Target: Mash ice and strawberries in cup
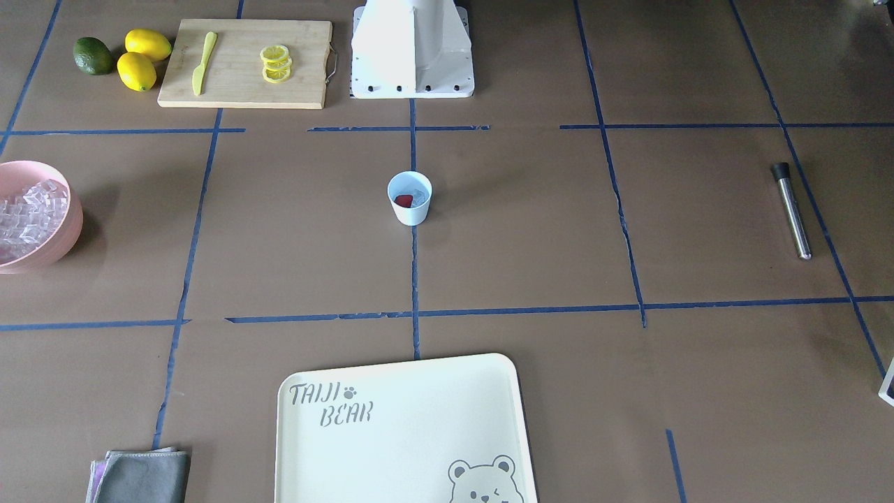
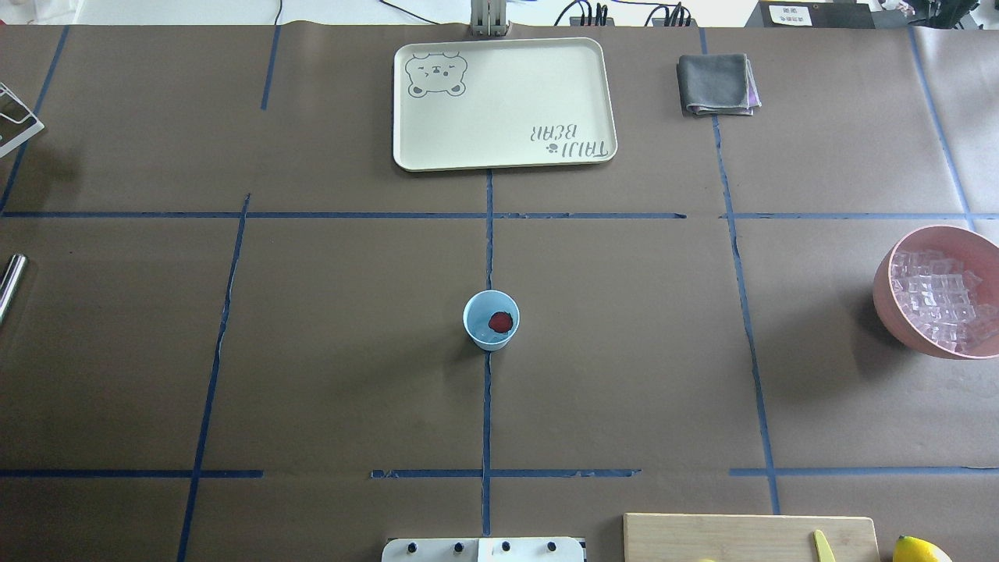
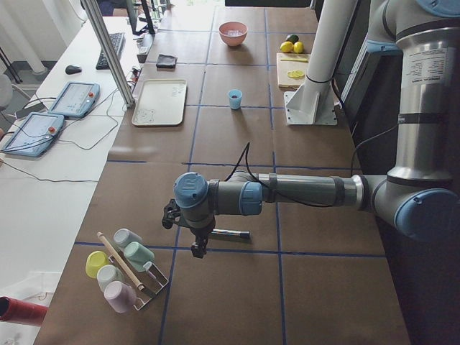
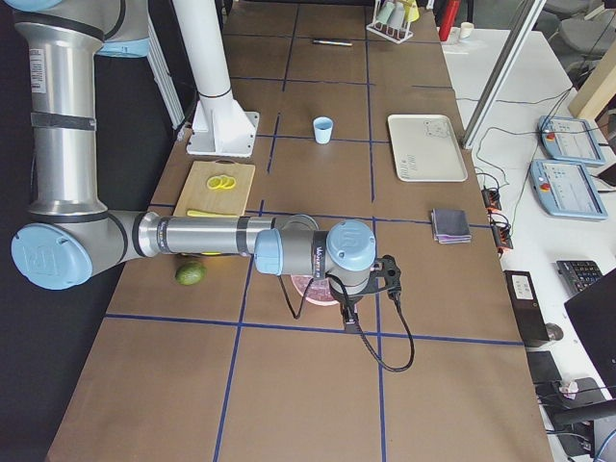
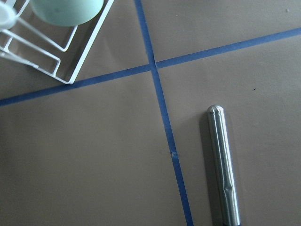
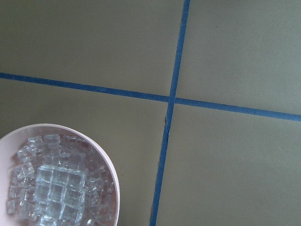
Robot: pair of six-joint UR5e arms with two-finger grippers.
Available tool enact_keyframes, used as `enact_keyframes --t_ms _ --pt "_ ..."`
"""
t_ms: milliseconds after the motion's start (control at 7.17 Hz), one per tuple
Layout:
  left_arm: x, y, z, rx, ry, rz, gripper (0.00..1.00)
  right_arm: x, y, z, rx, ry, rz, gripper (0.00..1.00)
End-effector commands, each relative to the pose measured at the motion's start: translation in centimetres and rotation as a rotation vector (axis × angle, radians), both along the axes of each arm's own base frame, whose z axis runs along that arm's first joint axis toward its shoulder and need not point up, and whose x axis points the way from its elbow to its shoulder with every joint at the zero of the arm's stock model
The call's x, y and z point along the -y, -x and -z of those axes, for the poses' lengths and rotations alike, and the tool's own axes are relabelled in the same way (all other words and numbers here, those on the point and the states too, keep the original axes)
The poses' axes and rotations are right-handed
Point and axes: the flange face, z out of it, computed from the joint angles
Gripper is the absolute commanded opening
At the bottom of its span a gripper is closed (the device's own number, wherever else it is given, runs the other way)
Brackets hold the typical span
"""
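Cup (image 2: 473,323), strawberry (image 2: 500,321) inside, well apart from left hand (image 3: 195,248), right hand (image 4: 350,320)

2 high cameras face each other over the cup (image 1: 411,214); 2 look along the table (image 1: 531,230); 2 wrist cameras look down closely.

tray (image 1: 489,391) printed "TAIJI BEAR"
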Motion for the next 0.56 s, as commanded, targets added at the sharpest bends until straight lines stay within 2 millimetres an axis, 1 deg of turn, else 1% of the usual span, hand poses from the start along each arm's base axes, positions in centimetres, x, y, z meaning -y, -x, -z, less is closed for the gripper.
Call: enact_keyframes --t_ms 0,418 --pt "-0.19 0.84 0.05 -0.009 0.013 0.019 1.0 -0.19 0.0 -0.32 -0.001 0.006 0.0 0.99" --pt "-0.32 0.85 -0.08 -0.007 0.012 0.018 1.0 -0.19 -0.01 -0.34 -0.002 0.007 -0.001 0.99"
